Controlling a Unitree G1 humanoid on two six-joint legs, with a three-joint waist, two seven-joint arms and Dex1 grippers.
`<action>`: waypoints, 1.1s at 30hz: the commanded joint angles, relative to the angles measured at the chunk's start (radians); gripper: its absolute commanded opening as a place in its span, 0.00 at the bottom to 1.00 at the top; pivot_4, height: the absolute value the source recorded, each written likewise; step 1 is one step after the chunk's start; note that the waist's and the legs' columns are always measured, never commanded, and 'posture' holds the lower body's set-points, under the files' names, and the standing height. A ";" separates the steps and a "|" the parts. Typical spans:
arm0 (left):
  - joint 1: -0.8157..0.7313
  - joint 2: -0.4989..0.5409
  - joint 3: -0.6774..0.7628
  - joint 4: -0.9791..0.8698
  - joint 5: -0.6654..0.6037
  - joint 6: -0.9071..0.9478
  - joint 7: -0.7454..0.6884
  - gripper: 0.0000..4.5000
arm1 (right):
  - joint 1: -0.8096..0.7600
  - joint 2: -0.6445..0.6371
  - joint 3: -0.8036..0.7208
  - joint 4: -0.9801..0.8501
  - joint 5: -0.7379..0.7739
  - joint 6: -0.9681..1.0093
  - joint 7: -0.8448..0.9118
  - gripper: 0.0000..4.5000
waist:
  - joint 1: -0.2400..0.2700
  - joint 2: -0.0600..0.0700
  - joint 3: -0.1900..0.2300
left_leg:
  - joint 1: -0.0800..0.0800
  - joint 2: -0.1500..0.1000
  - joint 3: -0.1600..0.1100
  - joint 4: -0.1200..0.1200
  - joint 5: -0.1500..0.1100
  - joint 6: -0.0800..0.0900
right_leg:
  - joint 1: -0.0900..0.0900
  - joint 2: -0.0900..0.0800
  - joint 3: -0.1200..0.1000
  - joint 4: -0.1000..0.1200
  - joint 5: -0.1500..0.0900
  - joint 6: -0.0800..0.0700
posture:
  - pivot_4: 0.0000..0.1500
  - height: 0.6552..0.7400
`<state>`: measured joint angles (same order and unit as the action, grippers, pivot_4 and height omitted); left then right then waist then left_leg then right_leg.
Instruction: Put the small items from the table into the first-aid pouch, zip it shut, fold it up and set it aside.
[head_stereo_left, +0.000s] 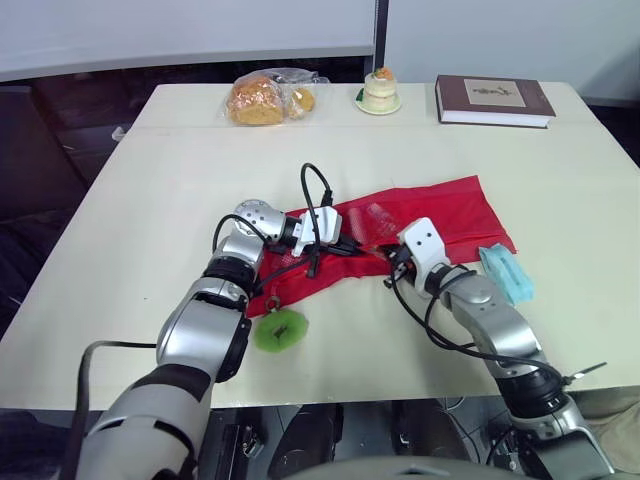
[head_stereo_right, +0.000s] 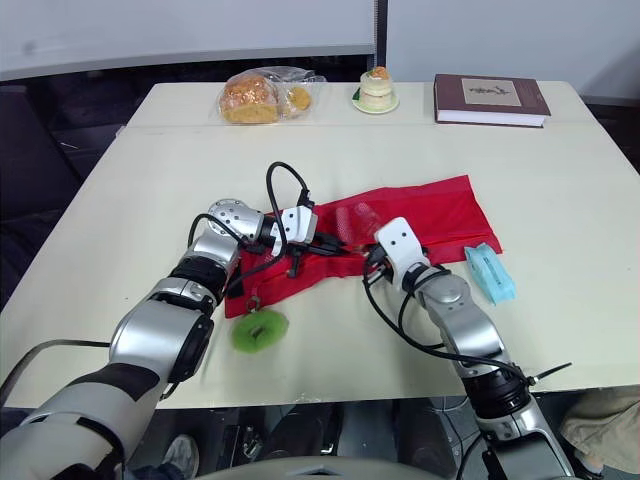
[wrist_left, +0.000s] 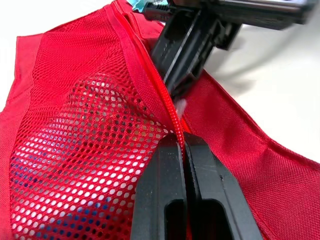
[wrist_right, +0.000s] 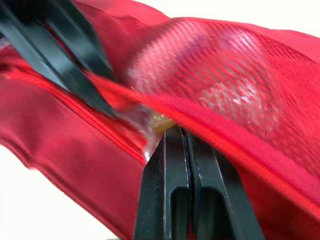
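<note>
The first-aid pouch (head_stereo_left: 440, 212) lies flat and unfolded near the middle of the table (head_stereo_left: 150, 220), a red fabric strip with a mesh panel, running slantwise from the front left to the far right. Both arms meet over its middle. The left gripper (wrist_left: 182, 144) is pinched closed on the pouch's zipper seam, its two black fingers pressed together with the red teeth between them. The right gripper (wrist_right: 186, 134) faces it from the other side, also closed, its tips at the pouch's opening; something pale and glossy sits at its tips, possibly the zipper pull, though the blur leaves this uncertain. The two grippers stand just beside each other, and black cables from the left wrist loop over the pouch.

Through the mesh, the left wrist view shows dark and bluish shapes inside, while the right wrist view shows a clear, rounded bulge under the netting. The head views show only a faint clear patch there.

A teal packet (head_stereo_left: 505, 273) rests on the table just beside the pouch's right end, outside it. A green fluffy disc (head_stereo_left: 280, 329) lies at the pouch's front left corner. Well apart, along the far edge, stand a bag of bread (head_stereo_left: 268, 98), a small cake on a plate (head_stereo_left: 380, 92) and a brown book (head_stereo_left: 493, 100).
</note>
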<state>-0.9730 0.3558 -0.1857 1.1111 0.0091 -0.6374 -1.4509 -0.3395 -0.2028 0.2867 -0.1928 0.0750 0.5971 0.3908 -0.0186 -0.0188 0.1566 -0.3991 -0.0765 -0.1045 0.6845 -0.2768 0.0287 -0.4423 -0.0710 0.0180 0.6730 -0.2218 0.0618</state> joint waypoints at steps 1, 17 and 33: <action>-0.016 -0.008 0.010 -0.002 -0.003 -0.021 0.004 0.00 | -0.024 0.017 0.010 -0.003 -0.011 -0.037 -0.002 0.01 | 0.000 0.000 0.000 | 0.000 0.000 0.000 0.000 0.000 0.000 | 0.000 0.000 0.000 0.000 0.000 0.000 | 1.00 0.87; -0.012 -0.001 0.004 0.011 0.010 -0.042 0.006 0.00 | 0.048 -0.004 -0.031 -0.036 -0.026 -0.142 -0.014 0.01 | 0.001 0.000 0.000 | 0.000 0.000 0.000 0.000 0.000 0.000 | 0.000 0.000 0.000 0.000 0.000 0.000 | 1.00 0.87; -0.088 0.086 0.005 0.115 0.116 -0.046 0.208 0.00 | 0.503 -0.295 -0.476 -0.516 0.332 -0.252 0.271 0.01 | 0.003 0.000 0.000 | 0.001 0.000 -0.001 0.000 0.000 0.001 | 0.003 0.000 -0.002 -0.001 0.000 0.000 | 1.00 0.87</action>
<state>-1.0430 0.4198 -0.1979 1.2261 0.1203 -0.6888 -1.2592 0.1457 -0.4826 -0.1162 -0.6479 0.3405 0.3793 0.6267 -0.0153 -0.0193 0.1569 -0.3977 -0.0765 -0.1056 0.6845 -0.2773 0.0296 -0.4398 -0.0706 0.0163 0.6720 -0.2219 0.0622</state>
